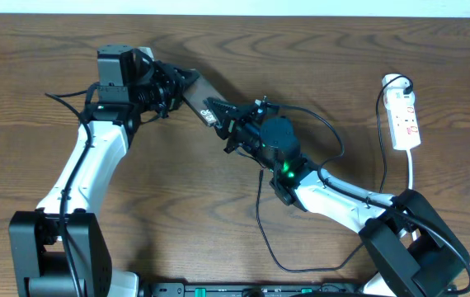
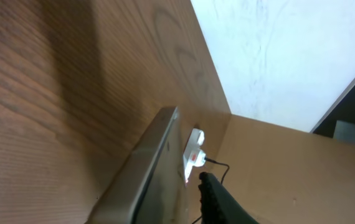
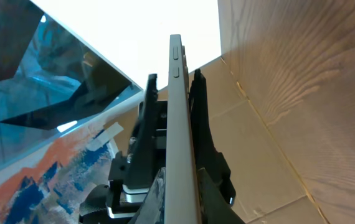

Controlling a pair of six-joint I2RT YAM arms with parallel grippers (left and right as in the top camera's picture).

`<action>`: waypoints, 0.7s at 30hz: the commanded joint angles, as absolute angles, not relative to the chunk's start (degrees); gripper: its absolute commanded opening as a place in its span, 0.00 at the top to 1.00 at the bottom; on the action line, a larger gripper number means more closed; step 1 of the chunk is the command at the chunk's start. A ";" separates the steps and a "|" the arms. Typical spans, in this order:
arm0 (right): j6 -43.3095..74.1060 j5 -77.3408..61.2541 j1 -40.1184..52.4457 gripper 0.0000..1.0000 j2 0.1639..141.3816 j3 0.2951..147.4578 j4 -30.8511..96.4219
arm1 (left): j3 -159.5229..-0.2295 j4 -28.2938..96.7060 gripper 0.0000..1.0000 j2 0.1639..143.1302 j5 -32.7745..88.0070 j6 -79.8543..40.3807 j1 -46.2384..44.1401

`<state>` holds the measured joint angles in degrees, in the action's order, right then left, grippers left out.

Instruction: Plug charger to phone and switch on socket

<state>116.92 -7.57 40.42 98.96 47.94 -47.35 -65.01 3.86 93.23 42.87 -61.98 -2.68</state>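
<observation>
The bronze-brown phone (image 1: 204,101) is held on edge above the wooden table, between my two grippers. My left gripper (image 1: 187,85) is closing on its far-left end. In the left wrist view the phone's rim (image 2: 146,177) lies beside one black finger (image 2: 218,199). My right gripper (image 1: 228,124) closes on the phone's near end, and in the right wrist view its dark fingers (image 3: 174,78) press both faces of the phone (image 3: 179,137). The white socket (image 1: 406,115) lies at the far right and also shows small in the left wrist view (image 2: 193,154). The black charger cable (image 1: 261,206) loops below the right arm. Its plug tip is hidden.
The socket's white lead (image 1: 413,169) runs toward the right arm's base. A black rail (image 1: 260,289) lines the table's front edge. A cardboard panel (image 2: 289,162) and a white wall (image 2: 277,56) stand behind the socket.
</observation>
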 commanded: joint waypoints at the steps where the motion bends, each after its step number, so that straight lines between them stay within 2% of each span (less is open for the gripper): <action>1: 117.56 -7.01 40.99 0.99 98.59 48.71 -47.97 | -64.93 3.55 0.76 92.47 42.81 -62.24 -2.96; 4: 117.56 -7.01 40.99 0.99 98.59 48.71 -47.97 | -64.93 3.55 0.81 92.47 42.78 -62.22 -2.96; 6: 117.56 -7.01 40.99 0.99 98.59 48.71 -47.97 | -64.93 3.55 0.91 92.47 42.78 -62.24 -2.96; 7: 117.56 -7.01 40.99 0.99 98.59 48.71 -47.97 | -64.93 3.55 0.92 92.47 42.78 -62.22 -2.96; 19: 117.56 -7.03 41.10 0.98 98.59 48.71 -47.92 | -64.93 3.55 0.92 92.47 42.78 -62.22 -2.96; 21: 117.56 -7.03 41.10 0.88 98.59 48.71 -47.94 | -64.93 3.55 0.93 92.47 42.78 -62.22 -2.96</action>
